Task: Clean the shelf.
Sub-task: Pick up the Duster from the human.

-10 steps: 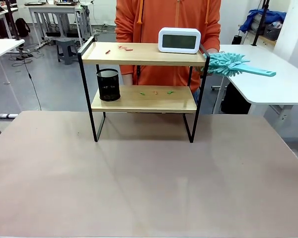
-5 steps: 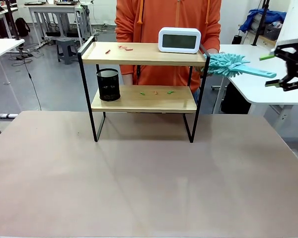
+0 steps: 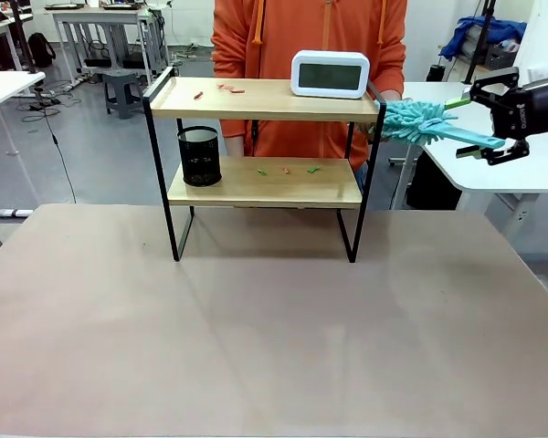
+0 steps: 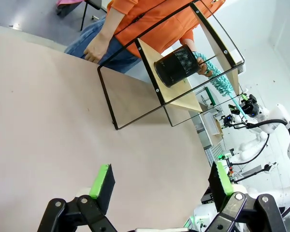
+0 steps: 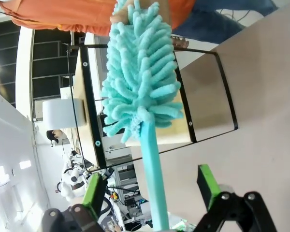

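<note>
Presently, your shelf: upper middle of the front frame, standing on the table, with the person behind it.
Top board: clock at the right, red scraps left of it.
Lower board: mesh cup at the left, green scraps in the middle.
Duster: teal, head just beside the shelf's right post, handle pointing to the frame's right.
Your right gripper: upper right of the front frame, fingers spread either side of the handle's end, not pinching it.
Your left gripper: fingers spread, holding nothing, above the table.
</note>
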You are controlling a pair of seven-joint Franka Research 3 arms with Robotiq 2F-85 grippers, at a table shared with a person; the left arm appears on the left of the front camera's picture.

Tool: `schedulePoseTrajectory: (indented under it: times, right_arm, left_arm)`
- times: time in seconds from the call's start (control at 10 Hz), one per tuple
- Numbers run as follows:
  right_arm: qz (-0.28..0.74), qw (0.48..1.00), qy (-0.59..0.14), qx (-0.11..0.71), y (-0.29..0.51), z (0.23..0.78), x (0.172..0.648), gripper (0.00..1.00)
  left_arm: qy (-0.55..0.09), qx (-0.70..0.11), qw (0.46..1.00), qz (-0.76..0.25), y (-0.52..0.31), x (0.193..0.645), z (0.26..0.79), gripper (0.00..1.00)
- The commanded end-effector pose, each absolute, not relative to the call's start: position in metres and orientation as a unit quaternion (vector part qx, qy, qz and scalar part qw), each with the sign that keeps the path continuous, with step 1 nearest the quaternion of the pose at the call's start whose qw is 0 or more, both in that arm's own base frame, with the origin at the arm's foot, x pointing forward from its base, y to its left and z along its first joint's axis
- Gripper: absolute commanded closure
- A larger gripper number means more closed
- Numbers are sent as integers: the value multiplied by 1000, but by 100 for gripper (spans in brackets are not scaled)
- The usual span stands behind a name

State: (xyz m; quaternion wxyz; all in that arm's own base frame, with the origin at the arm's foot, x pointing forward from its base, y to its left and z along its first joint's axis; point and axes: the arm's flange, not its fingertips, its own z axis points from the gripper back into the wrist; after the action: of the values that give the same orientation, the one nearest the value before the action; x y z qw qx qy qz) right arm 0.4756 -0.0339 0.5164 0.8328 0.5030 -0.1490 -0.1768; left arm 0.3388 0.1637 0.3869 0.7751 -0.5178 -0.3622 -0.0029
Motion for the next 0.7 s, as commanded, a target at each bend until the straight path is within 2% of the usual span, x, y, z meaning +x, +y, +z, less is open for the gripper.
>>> schedulePoseTrajectory:
  times: [0.0, 0.1, 0.2, 0.3, 0.4, 0.6]
  right_arm:
    - [-179, 823, -140, 521, -35, 521, 480, 0]
    - [-170, 824, -144, 521, -33, 522, 480, 0]
    - [-164, 826, -139, 521, -32, 521, 480, 57]
    - [-163, 825, -138, 522, -32, 520, 480, 58]
    - [-163, 825, -140, 523, -32, 519, 480, 100]
    - [-163, 825, -143, 522, -31, 518, 481, 100]
  left_arm:
    - [-371, -520, 769, -6, 163, 339, 389, 0]
    - [-371, -520, 769, -6, 163, 339, 389, 0]
    - [-371, -520, 769, -6, 163, 339, 389, 0]
    - [-371, -520, 769, -6, 163, 339, 389, 0]
    - [-371, -520, 769, -6, 163, 339, 389, 0]
    - [-371, -520, 769, -6, 163, 339, 389, 0]
